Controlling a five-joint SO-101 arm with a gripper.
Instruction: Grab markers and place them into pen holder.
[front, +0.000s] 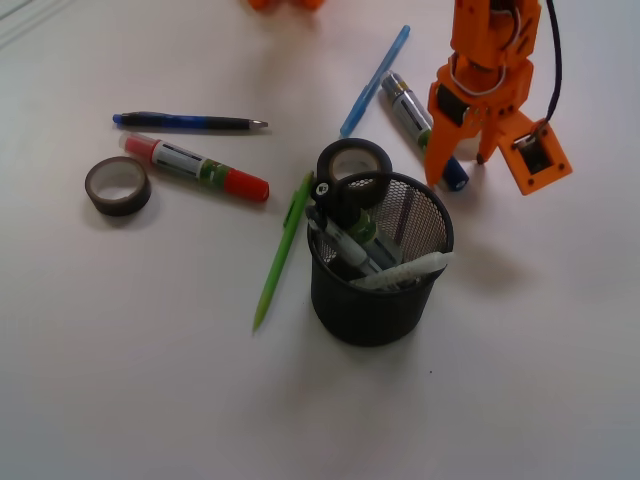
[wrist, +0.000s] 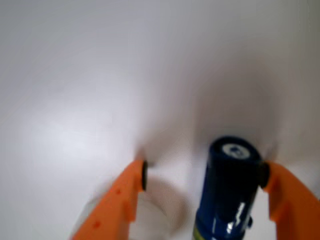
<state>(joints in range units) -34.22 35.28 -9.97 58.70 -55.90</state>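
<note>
My gripper (front: 458, 172) is open and straddles the blue cap of the blue-capped marker (front: 408, 105), which lies on the table at the upper right. In the wrist view the blue cap (wrist: 232, 190) stands between the jaws of my gripper (wrist: 204, 175). It is close against the right finger (wrist: 285, 200), with a gap to the left finger (wrist: 125, 200). The red-capped marker (front: 195, 167) lies on the table at the left. The black mesh pen holder (front: 370, 300) stands in the middle, with the black-capped marker (front: 350, 225) and a white item inside it.
A dark tape roll (front: 355, 158) sits just behind the pen holder. Another tape roll (front: 117, 186) lies at the far left. A green mechanical pencil (front: 283, 250) lies left of the holder. A thin light-blue pen (front: 375, 80) and a dark-blue pen (front: 190, 122) lie further back.
</note>
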